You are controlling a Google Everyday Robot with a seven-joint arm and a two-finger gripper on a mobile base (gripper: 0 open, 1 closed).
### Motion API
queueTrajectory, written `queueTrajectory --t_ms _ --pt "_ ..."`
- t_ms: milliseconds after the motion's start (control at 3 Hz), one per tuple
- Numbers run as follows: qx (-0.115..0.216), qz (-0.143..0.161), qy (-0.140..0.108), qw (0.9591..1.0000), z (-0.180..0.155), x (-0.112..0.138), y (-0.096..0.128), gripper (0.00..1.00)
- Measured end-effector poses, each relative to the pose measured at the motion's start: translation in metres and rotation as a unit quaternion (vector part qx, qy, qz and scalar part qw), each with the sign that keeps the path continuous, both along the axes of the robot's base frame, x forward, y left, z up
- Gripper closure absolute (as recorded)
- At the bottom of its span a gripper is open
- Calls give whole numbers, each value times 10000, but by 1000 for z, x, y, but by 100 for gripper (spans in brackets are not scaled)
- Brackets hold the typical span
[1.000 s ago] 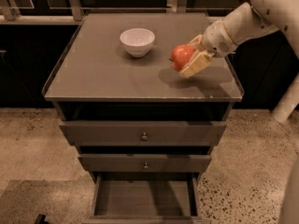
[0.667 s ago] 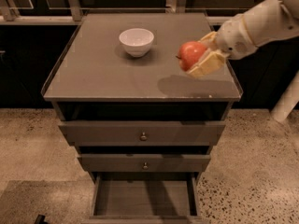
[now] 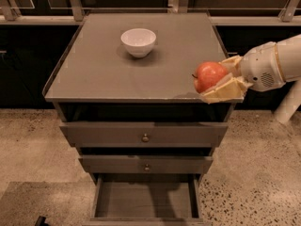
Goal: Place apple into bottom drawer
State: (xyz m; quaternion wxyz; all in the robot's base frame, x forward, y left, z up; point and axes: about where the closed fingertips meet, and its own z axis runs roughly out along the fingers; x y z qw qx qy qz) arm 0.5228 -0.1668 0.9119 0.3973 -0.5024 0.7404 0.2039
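Hand: the hand (image 3: 215,80) is at the right side of the view, level with the counter's front right corner, its two tan fingers (image 3: 225,92) clamped on the apple from above and below; the lower finger overlaps the counter's front edge in the view.
Arm: a white arm (image 3: 275,66) reaches in from the right edge.
Apple: the apple (image 3: 209,75) is small, round and red-orange, with a paler glossy patch on top and a short dark stem on its left side; it is held clear of the counter top, well above the drawers.
Bottom drawer: the bottom drawer (image 3: 143,199) is nearest the camera, pulled open, a plain flat wooden box with nothing showing inside.
Middle drawer: the middle drawer (image 3: 117,165) is pulled out a little, with one small round knob (image 3: 147,167).
Top drawer: the top drawer (image 3: 108,134) is also partly out, with its own knob (image 3: 145,137); what lies inside cannot be seen.
Counter: the counter (image 3: 94,74) is a grey-brown top with a faint shadow near the held apple.
White bowl: a white bowl (image 3: 138,41) stands upright toward the back of the counter, well apart from the apple; it looks empty.
Floor: a speckled floor (image 3: 256,173) surrounds the cabinet.
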Motion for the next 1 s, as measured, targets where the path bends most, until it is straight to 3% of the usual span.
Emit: queueTrajectory --t_ms 333,667,1000 --pt "-1 3 0 10000 0 0 0 100" --pt "49 249 -97 9996 -8 -5 12 100" --pt "697 348 13 9970 -63 -20 22 100"
